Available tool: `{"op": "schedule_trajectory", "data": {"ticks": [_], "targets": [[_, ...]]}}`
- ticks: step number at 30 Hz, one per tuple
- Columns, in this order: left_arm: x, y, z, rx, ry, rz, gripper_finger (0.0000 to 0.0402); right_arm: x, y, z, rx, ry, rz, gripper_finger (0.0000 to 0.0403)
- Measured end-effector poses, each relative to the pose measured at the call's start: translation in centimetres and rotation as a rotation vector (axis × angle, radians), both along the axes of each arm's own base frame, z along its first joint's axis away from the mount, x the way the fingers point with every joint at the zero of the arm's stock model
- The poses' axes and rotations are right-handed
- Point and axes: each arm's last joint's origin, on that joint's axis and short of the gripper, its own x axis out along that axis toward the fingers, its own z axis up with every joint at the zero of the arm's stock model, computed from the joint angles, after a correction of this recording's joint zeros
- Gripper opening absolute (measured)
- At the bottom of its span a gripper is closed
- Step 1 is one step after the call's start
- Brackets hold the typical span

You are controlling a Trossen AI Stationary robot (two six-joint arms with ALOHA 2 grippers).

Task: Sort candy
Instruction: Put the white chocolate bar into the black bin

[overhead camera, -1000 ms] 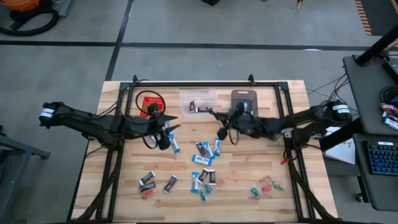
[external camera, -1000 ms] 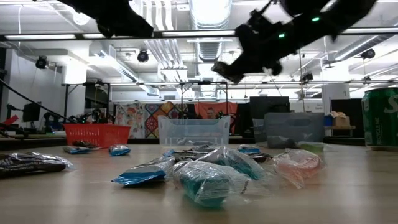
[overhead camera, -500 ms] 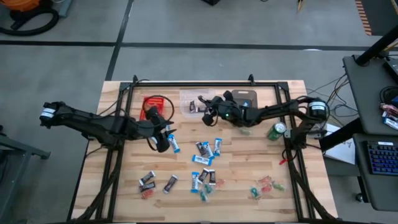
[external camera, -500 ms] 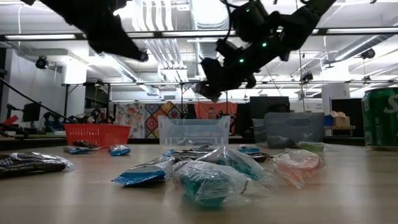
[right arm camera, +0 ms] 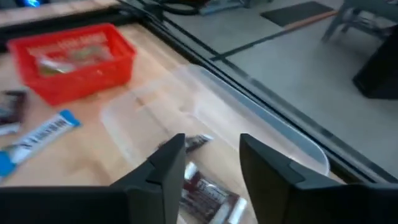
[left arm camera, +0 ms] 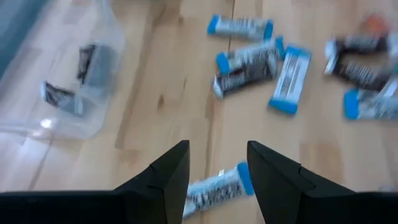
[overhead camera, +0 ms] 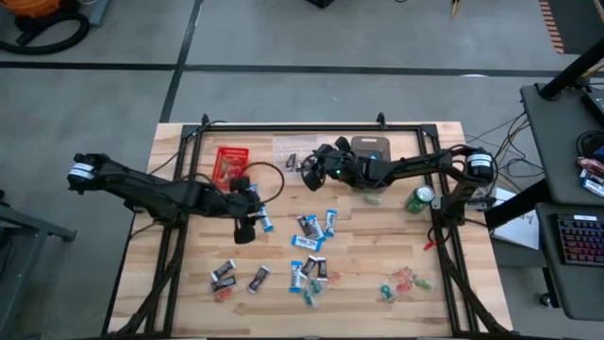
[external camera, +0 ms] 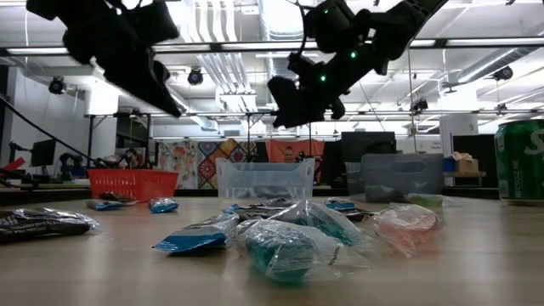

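Observation:
Many small wrapped candies lie on the wooden table (overhead camera: 377, 246): blue-and-white ones (overhead camera: 311, 227), dark ones (overhead camera: 259, 279), red and green ones (overhead camera: 404, 281). My left gripper (overhead camera: 247, 219) is open above a blue-and-white candy (left arm camera: 217, 186) that lies on the table between its fingers. My right gripper (overhead camera: 310, 172) is open above the clear bin (overhead camera: 300, 153). Dark candies (right arm camera: 208, 194) lie in that bin below its fingers. Both grippers hang clear of the table in the low view: the left (external camera: 166, 98), the right (external camera: 285, 106).
A red bin (overhead camera: 230, 162) stands at the far left and a grey bin (overhead camera: 370, 148) at the far right of the clear one. A green can (overhead camera: 418, 198) stands at the right. A black frame (overhead camera: 283, 127) runs along the far edge. Candy wrappers (external camera: 280, 242) lie close to the low camera.
My right gripper has swung from the middle of the table toward the far edge and left, and now stands over the clear bin. My left gripper has come down a little toward the near edge, over the blue-and-white candy.

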Motion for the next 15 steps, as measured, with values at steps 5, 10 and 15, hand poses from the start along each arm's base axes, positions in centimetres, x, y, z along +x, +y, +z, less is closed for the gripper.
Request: {"op": "schedule_trajectory", "data": {"ticks": [5,10,15], "targets": [[0.8,-0.3,-2.2,0.04,0.138,-0.086,0.0146,-0.6,0.7,1.0,0.07,0.005,0.093,0.0167],[1.6,-0.5,-4.3,0.066,0.247,-0.136,0.0167,-1.5,2.2,1.7,0.104,0.06,0.151,0.0175],[2.1,-0.6,-6.4,0.111,0.358,-0.184,0.021,-2.1,4.2,2.4,0.112,0.108,0.206,0.0176]]}}
